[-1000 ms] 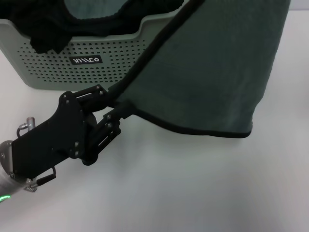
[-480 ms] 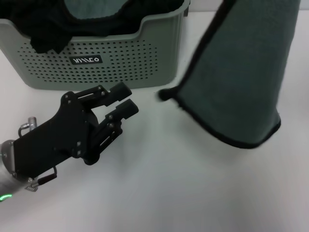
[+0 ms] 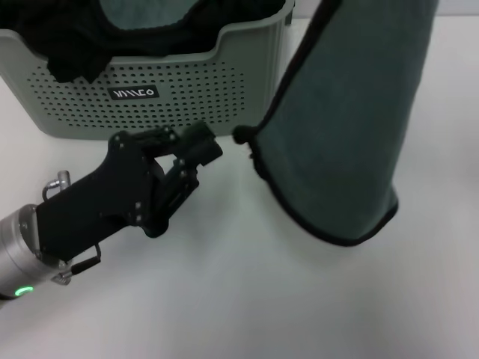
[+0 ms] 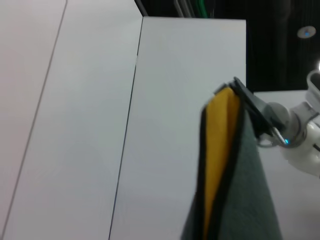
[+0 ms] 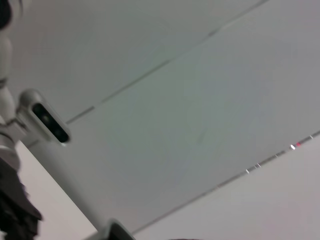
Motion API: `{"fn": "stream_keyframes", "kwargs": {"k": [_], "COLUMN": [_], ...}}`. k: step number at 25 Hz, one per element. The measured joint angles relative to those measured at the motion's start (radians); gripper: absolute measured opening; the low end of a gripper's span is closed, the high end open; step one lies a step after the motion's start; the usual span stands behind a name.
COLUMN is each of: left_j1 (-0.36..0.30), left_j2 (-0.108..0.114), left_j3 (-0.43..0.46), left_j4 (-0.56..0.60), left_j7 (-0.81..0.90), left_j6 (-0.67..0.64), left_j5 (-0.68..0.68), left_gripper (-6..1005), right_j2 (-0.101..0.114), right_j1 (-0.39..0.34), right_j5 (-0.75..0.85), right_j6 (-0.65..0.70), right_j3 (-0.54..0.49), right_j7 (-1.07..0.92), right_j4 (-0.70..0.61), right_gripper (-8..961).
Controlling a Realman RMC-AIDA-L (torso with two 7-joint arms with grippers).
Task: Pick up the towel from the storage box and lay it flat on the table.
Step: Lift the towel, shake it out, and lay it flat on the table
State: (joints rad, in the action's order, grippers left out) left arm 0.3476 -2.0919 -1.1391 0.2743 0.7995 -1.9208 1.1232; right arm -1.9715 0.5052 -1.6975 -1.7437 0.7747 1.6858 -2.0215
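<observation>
The dark teal towel (image 3: 340, 127) with black piping hangs in the air to the right of the storage box (image 3: 165, 101), and its lower edge sits just above the white table (image 3: 247, 299). In the left wrist view my right gripper (image 4: 239, 92) is shut on the top of the towel (image 4: 252, 190), whose other face is yellow. My left gripper (image 3: 200, 153) is well above the table in front of the box. It is nearly closed and holds nothing, a short way left of the towel's lower left corner (image 3: 243, 136).
Black fabric (image 3: 71, 45) spills over the box's rim, with another teal cloth (image 3: 142, 11) behind it. Bare tabletop lies in front of and below the hanging towel. The right wrist view shows only walls and part of the robot's body.
My left gripper let go of the towel's edge, then moved slightly right toward its corner. The towel swung right and now hangs narrower.
</observation>
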Motion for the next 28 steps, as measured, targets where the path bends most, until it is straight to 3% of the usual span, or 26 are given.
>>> {"fn": "stream_keyframes", "kwargs": {"k": [12, 15, 17, 28], "left_j1": [0.064, 0.077, 0.087, 0.135], "left_j2": [0.005, 0.001, -0.001, -0.002], "left_j3": [0.001, -0.005, -0.014, -0.099], "left_j4": [0.067, 0.081, 0.091, 0.085], "left_j7": [0.166, 0.183, 0.203, 0.201], "left_j6": [-0.111, -0.114, -0.115, -0.110], "left_j5": [-0.043, -0.043, -0.043, -0.036], "left_gripper": [141, 224, 280, 309], "right_j2": [0.005, 0.005, -0.003, -0.029], "right_j1": [-0.020, -0.020, -0.017, 0.017], "right_j5": [-0.007, 0.000, 0.018, 0.057], "right_j6": [-0.037, -0.038, -0.038, -0.026], "right_j3": [0.139, 0.155, 0.161, 0.168], "right_j7": [0.021, 0.025, 0.027, 0.036], "right_j4": [0.019, 0.025, 0.026, 0.044], "right_gripper": [30, 31, 31, 33]}}
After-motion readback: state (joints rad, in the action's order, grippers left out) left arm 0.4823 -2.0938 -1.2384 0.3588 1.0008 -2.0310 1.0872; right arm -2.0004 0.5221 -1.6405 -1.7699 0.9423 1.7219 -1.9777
